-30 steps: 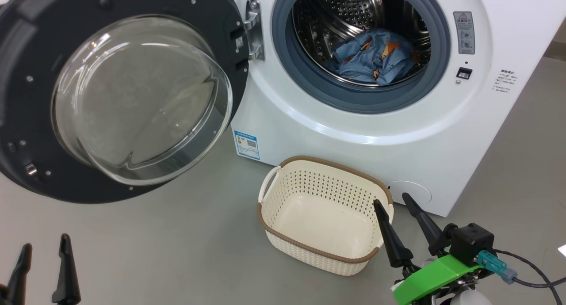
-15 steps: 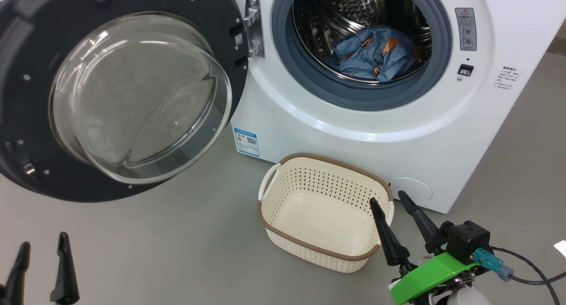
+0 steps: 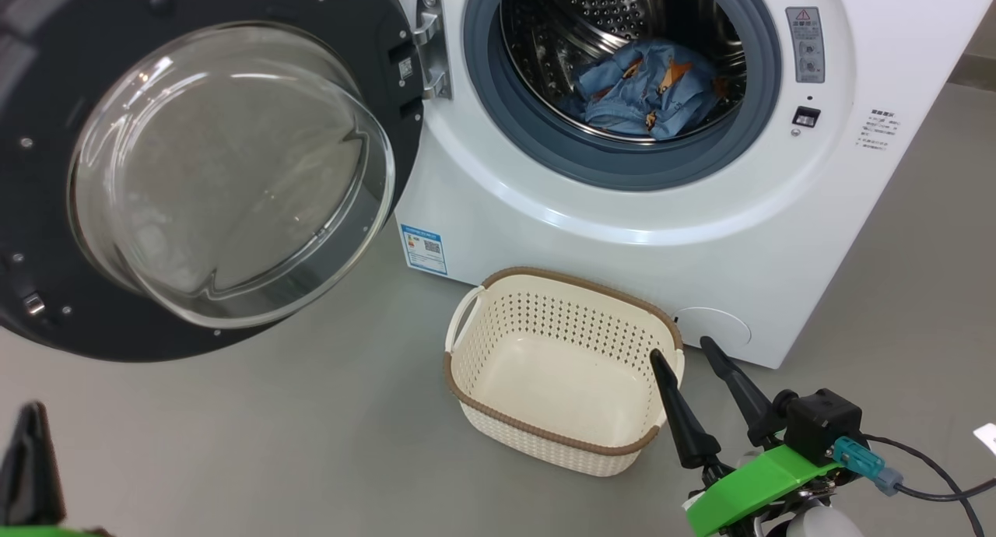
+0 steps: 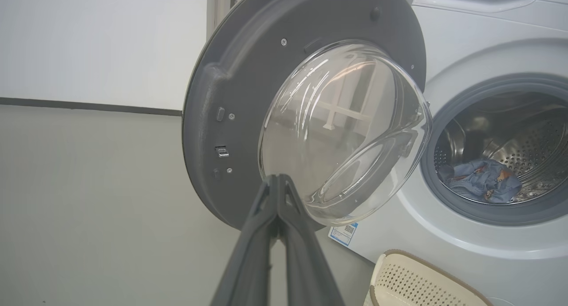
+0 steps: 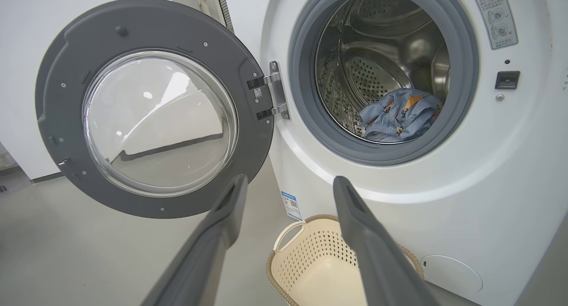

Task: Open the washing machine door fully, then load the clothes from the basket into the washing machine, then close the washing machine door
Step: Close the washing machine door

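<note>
The white washing machine [image 3: 622, 218] has its round black door [image 3: 194, 163] swung wide open to the left. Light blue printed clothes [image 3: 642, 89] lie inside the steel drum, also seen as clothes [image 5: 401, 115] and clothes [image 4: 481, 182]. The cream basket [image 3: 556, 370] stands on the floor before the machine with nothing in it. My left gripper [image 3: 27, 459] sits at the lower left, shut with nothing between its fingers; in its wrist view the left gripper [image 4: 277, 182] points at the door [image 4: 306, 106]. My right gripper [image 3: 685, 350] is open beside the basket's right end.
Grey floor [image 3: 311, 428] stretches in front of the machine and under the door. A white wall with a dark baseboard [image 4: 88, 106] runs left of the door. A cable [image 3: 934, 490] trails from my right wrist.
My left gripper's fingers have come together from open to shut. The camera has shifted slightly, sliding the whole scene left. The right gripper holds its place.
</note>
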